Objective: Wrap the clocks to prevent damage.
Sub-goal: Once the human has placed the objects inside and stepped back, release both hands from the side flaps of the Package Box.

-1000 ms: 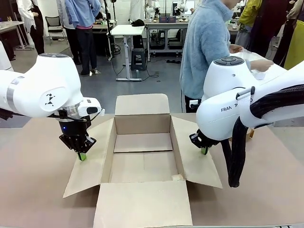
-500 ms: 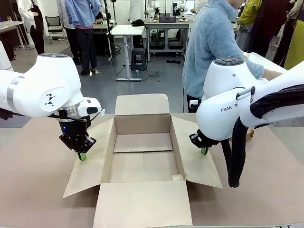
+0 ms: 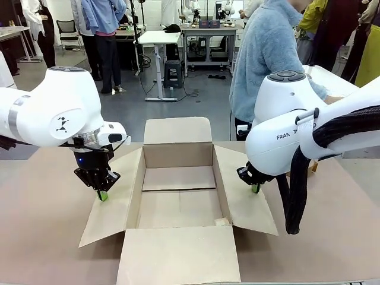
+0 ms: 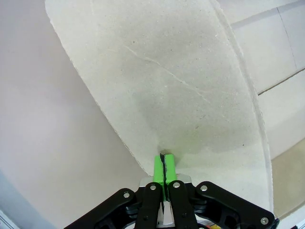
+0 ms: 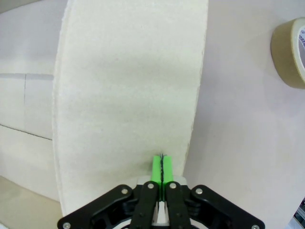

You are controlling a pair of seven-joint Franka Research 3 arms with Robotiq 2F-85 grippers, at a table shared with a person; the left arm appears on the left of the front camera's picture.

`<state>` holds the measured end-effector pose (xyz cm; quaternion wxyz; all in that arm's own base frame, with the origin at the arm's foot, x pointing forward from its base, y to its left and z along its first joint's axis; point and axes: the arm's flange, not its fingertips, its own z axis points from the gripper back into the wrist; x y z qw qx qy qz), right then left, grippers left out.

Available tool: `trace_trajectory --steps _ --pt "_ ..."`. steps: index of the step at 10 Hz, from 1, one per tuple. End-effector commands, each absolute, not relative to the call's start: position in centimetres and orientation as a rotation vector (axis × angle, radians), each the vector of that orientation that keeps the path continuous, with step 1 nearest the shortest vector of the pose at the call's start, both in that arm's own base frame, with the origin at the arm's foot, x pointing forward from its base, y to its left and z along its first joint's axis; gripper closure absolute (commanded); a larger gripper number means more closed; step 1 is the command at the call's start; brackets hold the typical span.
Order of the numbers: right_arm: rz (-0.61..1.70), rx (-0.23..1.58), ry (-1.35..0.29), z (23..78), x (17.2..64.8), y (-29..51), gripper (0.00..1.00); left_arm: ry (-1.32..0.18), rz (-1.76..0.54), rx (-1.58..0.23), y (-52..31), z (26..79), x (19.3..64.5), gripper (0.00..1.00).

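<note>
The clocks are out of view. A big open cardboard box (image 3: 178, 155) stands mid-table with all its flaps spread out and nothing inside. My left gripper (image 3: 103, 195) is shut, pads together, its tip down on the box's left flap (image 3: 113, 211). The left wrist view shows that left gripper (image 4: 163, 164) at the left flap's (image 4: 181, 86) outer edge. My right gripper (image 3: 256, 189) is shut too, tip down on the right flap (image 3: 243, 208). In the right wrist view the right gripper (image 5: 162, 167) stands on the right flap (image 5: 128, 95), holding nothing.
A brown tape roll (image 5: 290, 52) lies on the table beyond the right flap. A person in a light blue fleece (image 3: 267, 53) stands at the far right, turned toward a side table. The brown table top (image 3: 41, 237) lies bare to the left of the box.
The person has leaned a little further right, with the hand now behind my right arm. Neither arm nor the box has moved.
</note>
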<state>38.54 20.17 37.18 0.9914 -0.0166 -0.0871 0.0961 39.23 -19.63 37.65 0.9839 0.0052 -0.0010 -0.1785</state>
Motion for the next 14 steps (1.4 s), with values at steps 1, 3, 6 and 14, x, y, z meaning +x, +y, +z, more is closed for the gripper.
trace_trajectory --steps 1,3,6,14 --pt "0.186 -0.036 -0.175 37.10 38.56 20.12 0.99 -0.001 -0.361 0.015 -19.60 37.64 39.17 1.00" --pt "0.186 -0.036 -0.175 37.10 38.56 20.12 0.99 -0.001 -0.361 0.015 -19.60 37.64 39.17 1.00" --pt "0.186 -0.036 -0.175 37.10 38.56 20.12 0.99 -0.001 -0.361 0.015 -19.60 37.64 39.17 1.00" --pt "0.186 -0.036 -0.175 37.10 38.56 20.12 0.99 -0.001 -0.361 0.015 -19.60 37.64 39.17 1.00"
